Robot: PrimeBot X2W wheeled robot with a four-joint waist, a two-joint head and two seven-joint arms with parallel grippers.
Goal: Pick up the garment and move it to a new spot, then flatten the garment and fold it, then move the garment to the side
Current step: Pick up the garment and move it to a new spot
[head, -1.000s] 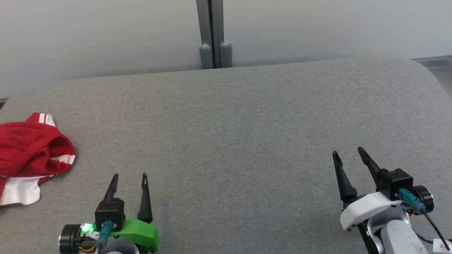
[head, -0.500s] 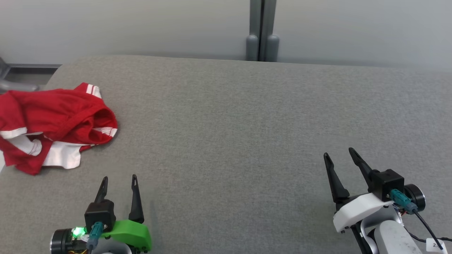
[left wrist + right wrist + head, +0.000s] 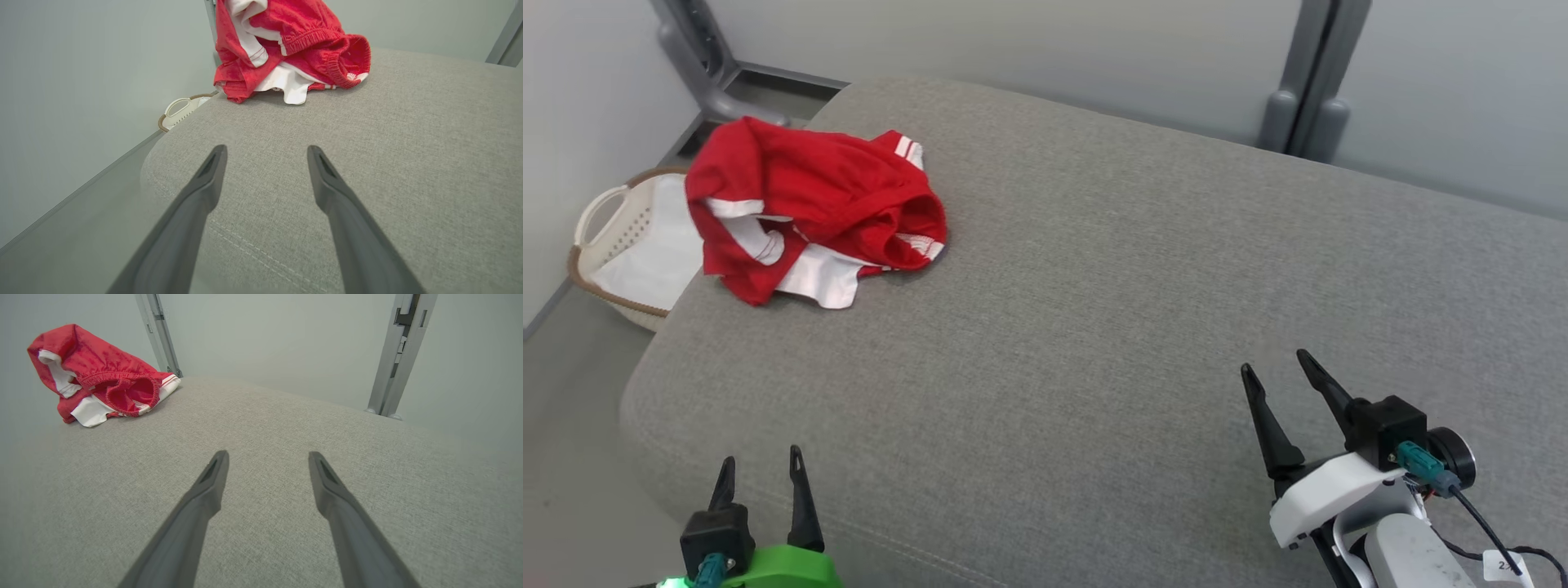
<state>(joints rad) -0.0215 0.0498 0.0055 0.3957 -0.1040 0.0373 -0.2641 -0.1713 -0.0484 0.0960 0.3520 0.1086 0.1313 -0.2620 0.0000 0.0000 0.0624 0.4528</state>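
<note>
Overall: grey fabric-covered padded table (image 3: 1111, 310) spans the head view, with pale wall panels (image 3: 1013, 49) behind it.
Garment: crumpled red garment with white panels and stripes (image 3: 809, 188) lies bunched at the table's far left corner, reaching the left edge; neither gripper touches it.
Basket: white perforated basket with brown rim (image 3: 613, 245) stands on the floor beside that corner, partly hidden by the garment.
Right gripper: right gripper (image 3: 1274, 363) is over the table's near right area, fingers spread apart and empty, well apart from the garment.
Left gripper: left gripper (image 3: 760, 456) is at the near left edge, fingers spread apart and empty, garment ahead of it.
</note>
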